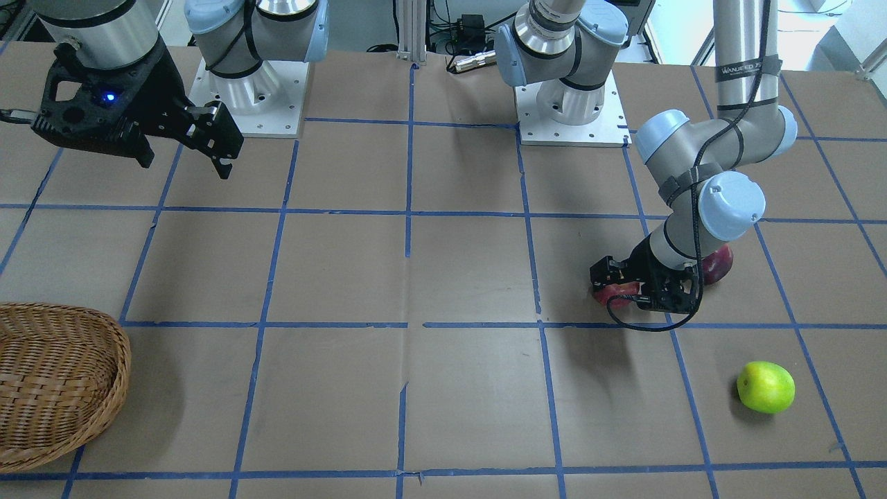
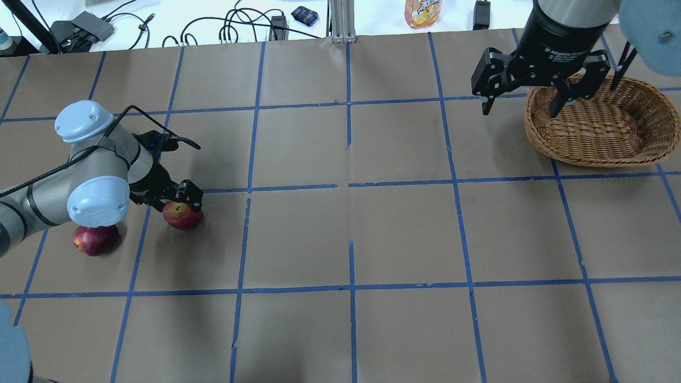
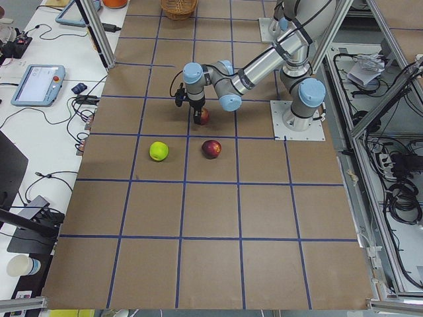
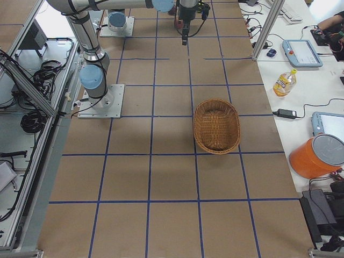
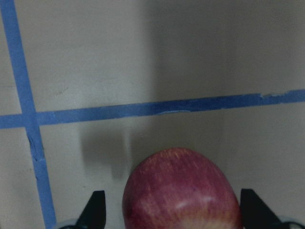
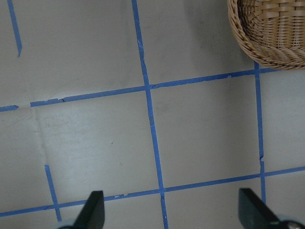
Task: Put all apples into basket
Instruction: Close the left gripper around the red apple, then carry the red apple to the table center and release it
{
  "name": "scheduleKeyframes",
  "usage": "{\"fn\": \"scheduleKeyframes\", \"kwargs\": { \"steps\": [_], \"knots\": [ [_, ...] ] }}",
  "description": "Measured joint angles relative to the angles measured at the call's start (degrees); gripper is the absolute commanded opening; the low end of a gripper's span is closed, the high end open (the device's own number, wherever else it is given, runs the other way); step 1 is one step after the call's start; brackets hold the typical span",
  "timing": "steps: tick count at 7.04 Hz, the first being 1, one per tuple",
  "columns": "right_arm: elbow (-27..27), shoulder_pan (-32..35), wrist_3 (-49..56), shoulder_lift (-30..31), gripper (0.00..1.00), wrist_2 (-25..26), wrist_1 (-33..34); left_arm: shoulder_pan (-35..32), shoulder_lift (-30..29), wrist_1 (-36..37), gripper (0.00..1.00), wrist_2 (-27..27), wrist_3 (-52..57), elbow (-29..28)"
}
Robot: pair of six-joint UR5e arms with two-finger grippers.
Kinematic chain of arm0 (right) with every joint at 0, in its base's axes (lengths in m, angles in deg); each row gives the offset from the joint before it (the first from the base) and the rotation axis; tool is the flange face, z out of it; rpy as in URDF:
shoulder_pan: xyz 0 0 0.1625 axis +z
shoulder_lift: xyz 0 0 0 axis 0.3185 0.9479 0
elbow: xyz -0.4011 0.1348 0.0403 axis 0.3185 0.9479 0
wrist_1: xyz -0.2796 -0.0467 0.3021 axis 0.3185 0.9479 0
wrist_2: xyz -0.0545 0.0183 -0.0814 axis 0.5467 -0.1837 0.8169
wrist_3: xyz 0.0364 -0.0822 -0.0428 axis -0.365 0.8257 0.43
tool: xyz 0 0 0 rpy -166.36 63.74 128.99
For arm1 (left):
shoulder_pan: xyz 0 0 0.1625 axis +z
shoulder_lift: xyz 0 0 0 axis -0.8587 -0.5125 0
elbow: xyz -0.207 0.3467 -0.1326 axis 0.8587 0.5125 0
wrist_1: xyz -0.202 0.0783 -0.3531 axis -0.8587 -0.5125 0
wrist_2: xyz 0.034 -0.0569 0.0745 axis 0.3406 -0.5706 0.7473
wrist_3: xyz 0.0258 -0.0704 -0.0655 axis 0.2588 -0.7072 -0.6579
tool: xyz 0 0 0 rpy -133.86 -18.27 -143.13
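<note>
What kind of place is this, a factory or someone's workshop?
Most likely a robotics research lab. The left arm and right arm are bolted to a paper-covered table marked with a blue tape grid, and control tablets and loose cables sit alongside.

This is looking like a robotics lab: two robot arms (image 1: 745,83) are standing bolted on metal plates (image 1: 596,128) at a counter (image 2: 404,234) papered brown and gridded with blue tape (image 2: 404,183), while teach pendants (image 4: 302,52) and loose cables (image 2: 234,26) are lying on a white bench (image 2: 372,18) beyond the right gripper (image 2: 519,113).
</note>
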Motion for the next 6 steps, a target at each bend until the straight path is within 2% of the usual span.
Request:
{"fn": "scheduleKeyframes", "kwargs": {
  "steps": [1, 3, 4, 6],
  "knots": [
    [-0.41, -0.07, 0.04, 0.12, 1.00, 0.00, 0.04, -0.02, -0.08, 0.03, 0.27, 0.03, -0.06, 0.34],
    [-0.72, -0.20, 0.13, 0.15, 1.00, 0.00, 0.07, -1.68, 1.95, -1.26, 0.27, -0.68, -2.28, -0.79],
    [-0.75, -0.23, 0.18, 0.14, 1.00, 0.00, 0.05, -4.74, 2.97, -2.62, 0.27, -1.68, -5.68, -3.04],
    [-0.77, -0.33, -0.04, 0.11, 1.00, -0.29, 0.44, -17.29, 1.86, -3.75, 0.27, -3.71, -20.29, -8.12]
  ]
}}
